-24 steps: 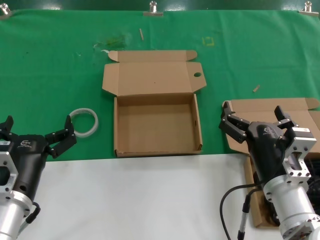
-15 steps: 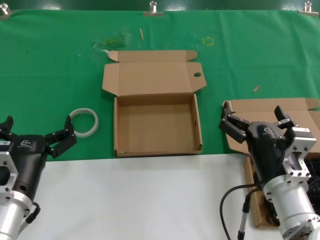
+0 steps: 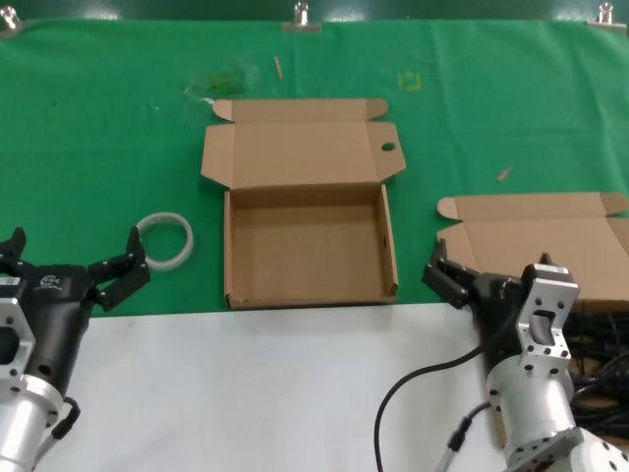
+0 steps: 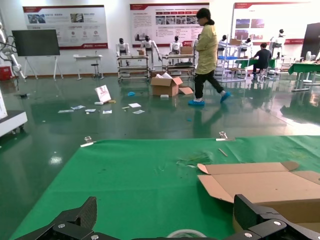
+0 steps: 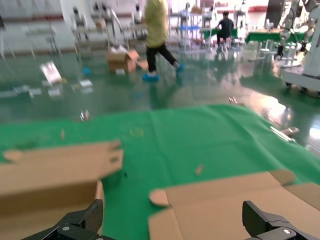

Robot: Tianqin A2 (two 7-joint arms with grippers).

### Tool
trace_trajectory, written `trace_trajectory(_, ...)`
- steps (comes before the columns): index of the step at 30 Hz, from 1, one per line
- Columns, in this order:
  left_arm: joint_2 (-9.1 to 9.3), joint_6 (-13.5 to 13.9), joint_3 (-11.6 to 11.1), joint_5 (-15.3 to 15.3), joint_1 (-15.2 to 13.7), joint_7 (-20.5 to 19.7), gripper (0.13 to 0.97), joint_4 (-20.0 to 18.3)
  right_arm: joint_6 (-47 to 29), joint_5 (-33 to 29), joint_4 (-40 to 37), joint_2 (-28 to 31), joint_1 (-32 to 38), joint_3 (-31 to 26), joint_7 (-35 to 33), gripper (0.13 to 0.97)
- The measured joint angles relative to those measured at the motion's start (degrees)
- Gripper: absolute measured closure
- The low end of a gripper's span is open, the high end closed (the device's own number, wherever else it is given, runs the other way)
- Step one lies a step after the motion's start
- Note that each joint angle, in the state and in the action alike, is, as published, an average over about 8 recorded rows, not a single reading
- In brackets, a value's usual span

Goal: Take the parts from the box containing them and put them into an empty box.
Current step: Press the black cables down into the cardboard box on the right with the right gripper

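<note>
The parts (image 3: 601, 339), thin black cable bundles, lie in the box containing them (image 3: 536, 231) at the right edge of the head view. Only a few strands show beside the right arm; the rest of the load is hidden behind that arm. The lid of this box stands open toward the far side of the green cloth (image 3: 98, 128).

The empty box (image 3: 308, 254) sits open at the centre of the cloth, well apart from the full one, with nothing visible inside. Its lid side flap carries a small round hole.

The right gripper (image 3: 496, 280) hangs over the far left corner of the full box, fingers spread wide, holding nothing. The right wrist view confirms the wide spread, with both finger tips at the frame corners.

The left gripper (image 3: 69, 264) waits at the near left, fingers likewise spread, just beside the white ring (image 3: 163, 239), which is not part of the task.

Step in hand, as judged: approach for a pick; nothing has been transferred yet. The next move calls for lowering the right gripper onto one bundle and closing across its narrow dimension, taking care not to snag neighbouring loops.
</note>
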Motion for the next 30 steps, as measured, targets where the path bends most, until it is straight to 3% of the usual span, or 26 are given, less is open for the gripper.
trace_trajectory(12,0.00,0.0,0.0,0.0,0.0,0.0,0.132,0.0,22.4,13.3,8.5,0.0,-1.8,-2.3,-30.5,0.129)
trace_trajectory(30,0.00,0.0,0.0,0.0,0.0,0.0,0.132,0.0,47.3,19.6,21.9,0.0,-0.7,-1.1,-74.5,0.129)
